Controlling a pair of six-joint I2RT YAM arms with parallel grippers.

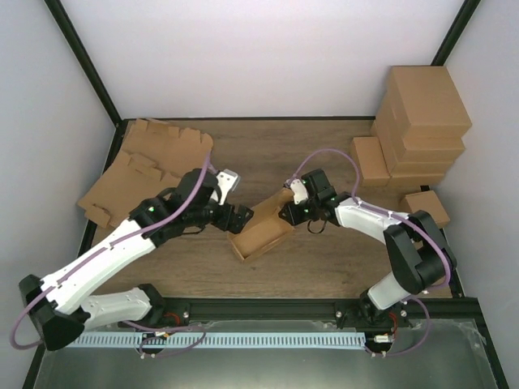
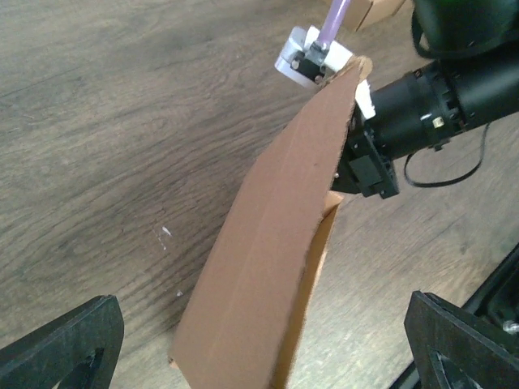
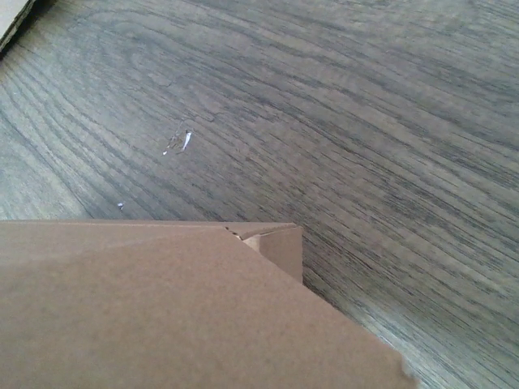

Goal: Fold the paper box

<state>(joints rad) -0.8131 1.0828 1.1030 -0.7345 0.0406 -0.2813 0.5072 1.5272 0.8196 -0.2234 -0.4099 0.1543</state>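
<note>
the top external view showed the paper box (image 1: 263, 231) near the middle of the wooden table (image 1: 324, 267), between the two arms. it was half formed, an open tray with its opening up. its long axis ran on a diagonal, from the near left to the far right. the left gripper (image 1: 241, 219) was at its left side and the right gripper (image 1: 289, 212) at its far right end.

only the left wrist view showed the left gripper's spread: its dark fingertips (image 2: 65, 344) sat in the two bottom corners, wide apart. the box stood between them, touching neither. one long brown panel rose tilted away from the camera. the right arm's black wrist was just behind that panel's far edge.

the right wrist view showed none of its own fingers. plain cardboard filled the lower half, over wood grain with a few white flecks (image 3: 185, 139), so i could not tell whether that gripper was clamped or spread.

only the top view took in all of the flat cardboard blanks (image 1: 142, 170) at the far left and the stacked brown boxes (image 1: 422, 121) at the far right.
</note>
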